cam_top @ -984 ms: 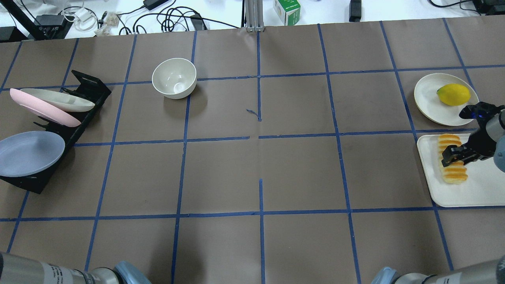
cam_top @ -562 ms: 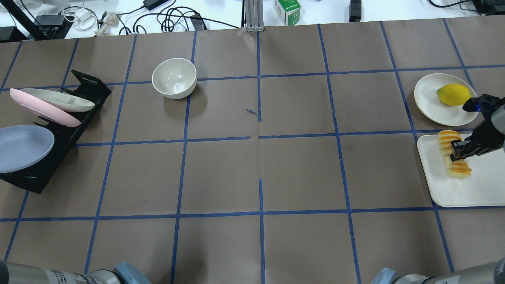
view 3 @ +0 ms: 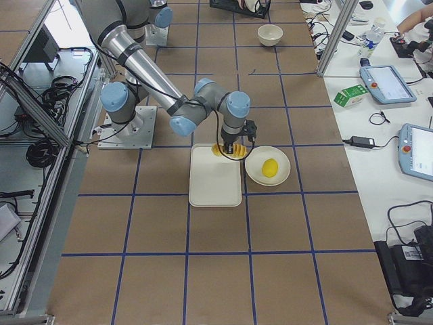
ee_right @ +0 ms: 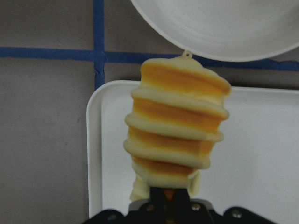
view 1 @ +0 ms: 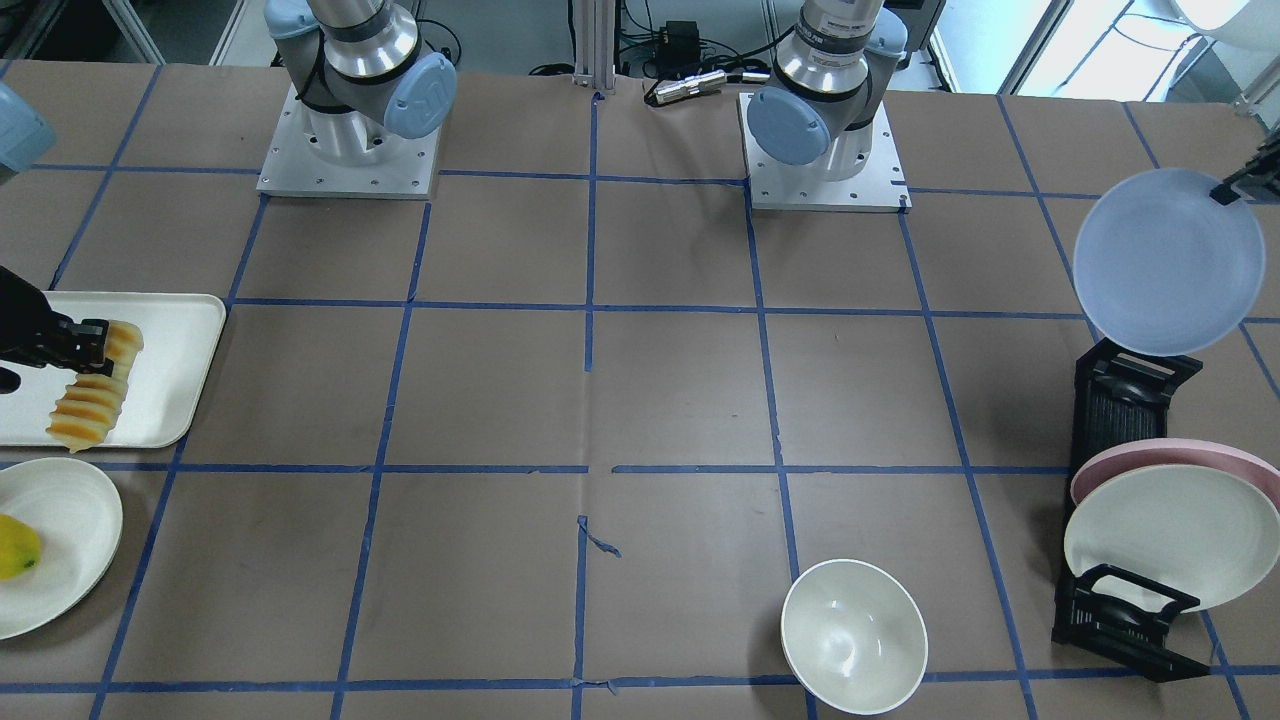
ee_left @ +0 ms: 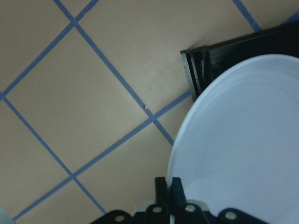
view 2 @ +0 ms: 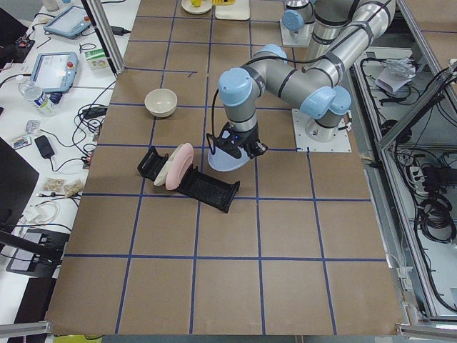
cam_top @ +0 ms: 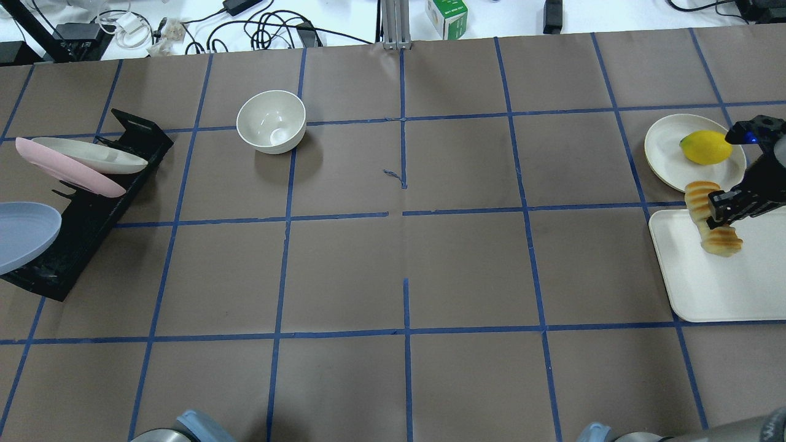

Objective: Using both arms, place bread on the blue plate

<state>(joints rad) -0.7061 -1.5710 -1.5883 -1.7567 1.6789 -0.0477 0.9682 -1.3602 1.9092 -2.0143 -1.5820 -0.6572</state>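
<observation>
The bread (cam_top: 723, 244) hangs lifted above the white tray (cam_top: 724, 288), held near its middle by my right gripper (cam_top: 718, 212), which is still closing on it. It shows close in the right wrist view (ee_right: 177, 135) and in the front view (view 1: 88, 405). The blue plate (cam_top: 24, 233) is lifted off the near end of the black rack (cam_top: 92, 209), and half of it is past the overhead view's left edge. My left gripper (ee_left: 168, 186) is shut on its rim (ee_left: 243, 140). In the front view the plate (view 1: 1168, 262) is in the air, held at its upper right edge.
A pink plate (cam_top: 67, 169) and a cream plate (cam_top: 92, 156) lean in the rack. A white bowl (cam_top: 271, 121) stands at the far middle left. A cream plate (cam_top: 666, 153) with a yellow fruit (cam_top: 706, 147) lies just beyond the tray.
My right gripper has lifted the bread off the tray and carried it toward the fruit plate. The blue plate has been lifted out of the rack toward the left edge.
</observation>
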